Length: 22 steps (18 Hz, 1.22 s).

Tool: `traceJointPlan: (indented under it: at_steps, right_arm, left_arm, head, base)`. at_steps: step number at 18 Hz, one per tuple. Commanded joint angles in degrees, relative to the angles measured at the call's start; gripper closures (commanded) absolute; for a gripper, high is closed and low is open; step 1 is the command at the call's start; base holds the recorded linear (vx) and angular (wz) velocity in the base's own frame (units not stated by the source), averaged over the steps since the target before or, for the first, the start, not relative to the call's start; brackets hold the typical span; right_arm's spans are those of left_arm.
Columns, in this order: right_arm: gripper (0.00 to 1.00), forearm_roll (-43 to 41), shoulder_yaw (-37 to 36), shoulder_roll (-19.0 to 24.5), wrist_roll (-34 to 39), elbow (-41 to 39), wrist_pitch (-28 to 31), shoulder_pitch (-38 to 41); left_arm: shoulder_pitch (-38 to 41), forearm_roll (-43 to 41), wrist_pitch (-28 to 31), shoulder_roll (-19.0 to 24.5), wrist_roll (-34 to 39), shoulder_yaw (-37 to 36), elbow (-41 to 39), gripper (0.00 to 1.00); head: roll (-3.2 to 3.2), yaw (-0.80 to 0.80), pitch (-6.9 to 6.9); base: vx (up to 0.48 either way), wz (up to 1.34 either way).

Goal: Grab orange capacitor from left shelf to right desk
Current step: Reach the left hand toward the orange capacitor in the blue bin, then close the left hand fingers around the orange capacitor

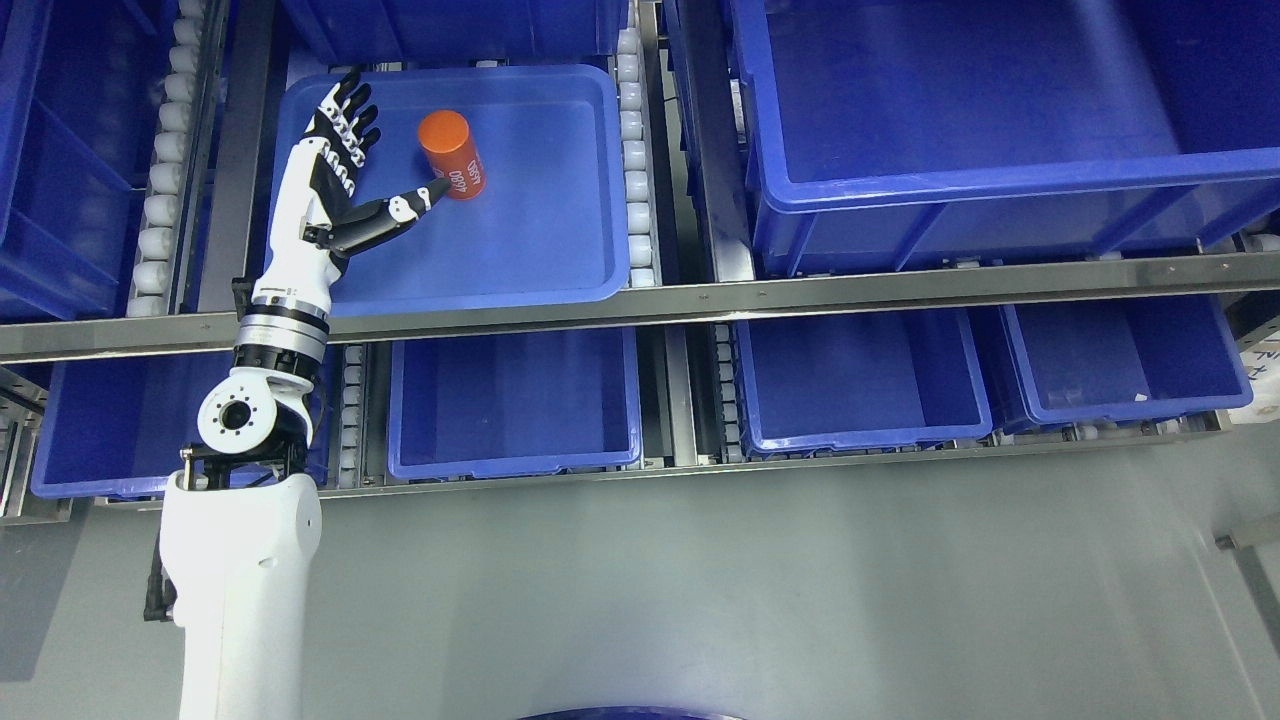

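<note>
My left hand (345,170) is spread open, thumb tip touching the orange cylindrical capacitor (452,155), which lies in the shallow blue plastic tray (560,250) at my two o'clock. I should slide right, then close fingers around its body.

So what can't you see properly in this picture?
- Orange capacitor, head view: the white print on its side is too small to read fully.
- Left hand: whether its thumb tip touches the capacitor is unclear from above.
- Right arm: outside the frame.
- Big blue bin, upper right: cut off by the top and right edges.
</note>
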Motion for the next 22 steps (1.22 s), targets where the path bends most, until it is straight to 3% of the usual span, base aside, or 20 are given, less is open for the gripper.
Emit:
traceJointPlan:
  at_steps: [1,10,13,17,22]
  right_arm:
    - [0.00,0.00,-0.70,-1.00,0.02,-1.32,0.05,1.93]
    - [0.00,0.00,-0.70,-1.00,0.02,-1.32,0.05,1.93]
    - [0.00,0.00,-0.70,-1.00,0.02,-1.32,0.05,1.93]
    - [0.00,0.00,-0.70,-1.00,0.02,-1.32,0.05,1.93]
    - [0.00,0.00,-0.70,-1.00,0.02,-1.32,0.05,1.93]
  left_arm:
    - [-4.13,-4.57,-0.22,3.62,-0.56,-3.98,8.04,0.00]
    - [-9.93,-6.69,-0.66,3.62,-1.18,-9.52,18.15,0.01]
    - [-10.90,-6.69,-0.75,3.54,-1.27,-9.69,20.10,0.07]
    - [-10.90,-6.52,-0.83,2.74,-1.35,-9.96,20.89,0.23]
    - [-10.11,-6.43,-11.62,1.16,-1.35,-8.20,23.60,0.76]
  head:
    - [0.00,0.00,0.00]
    - [0.00,0.00,0.00]
    - [0.00,0.00,0.00]
    - [0.00,0.00,0.00]
    - [0.00,0.00,0.00]
  base:
    - [0.000,0.00]
    - [0.000,0.00]
    - [0.000,0.00]
    - [0.000,0.00]
    - [0.000,0.00]
